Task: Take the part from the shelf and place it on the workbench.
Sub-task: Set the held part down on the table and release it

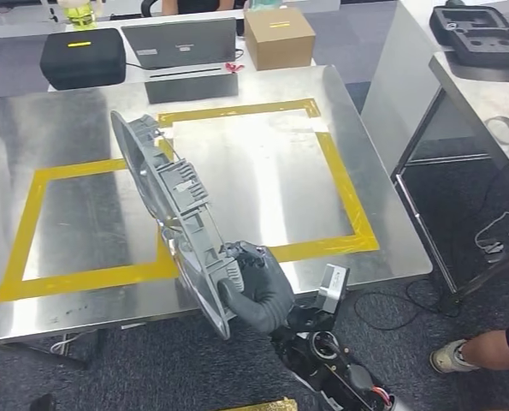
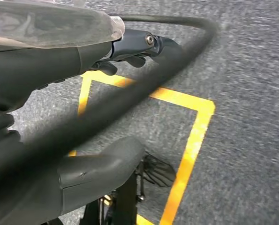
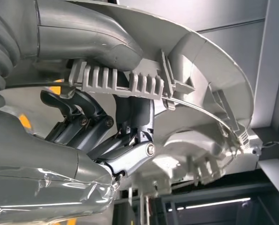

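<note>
Left hand (image 2: 131, 49) hanging over carpet with yellow floor tape (image 2: 191, 140), nothing visibly held; picture too blurred and cable-crossed to tell finger state.

Landmark: yellow tape frame (image 1: 342, 184) on the workbench (image 1: 19, 317). Black case (image 1: 82, 56), laptop (image 1: 179, 41) and cardboard box (image 1: 279, 36) sitting beyond the frame's far side.

Grey plastic part (image 1: 174, 197) held aloft and tilted, far end over the frame's divider strip, near end out past the frame's front edge, near the workbench's front edge. Not resting on the surface as far as can be judged.

Right hand (image 1: 257, 287) just in front of the frame's front edge, thumb and fingers (image 3: 95, 122) clamped on the part's ribbed near end.

Step in hand, by judgement: placing. To do well:
- carry forward until whole part sits over the frame's right-hand square
- level the tilt before lowering, avoid landing on the far tip
- lower slowly, steel looks slick, expect sliding
- release only once flat and supported

Person's foot (image 1: 455, 355) on the floor well right of the frame; worth keeping the swing away from it.
</note>
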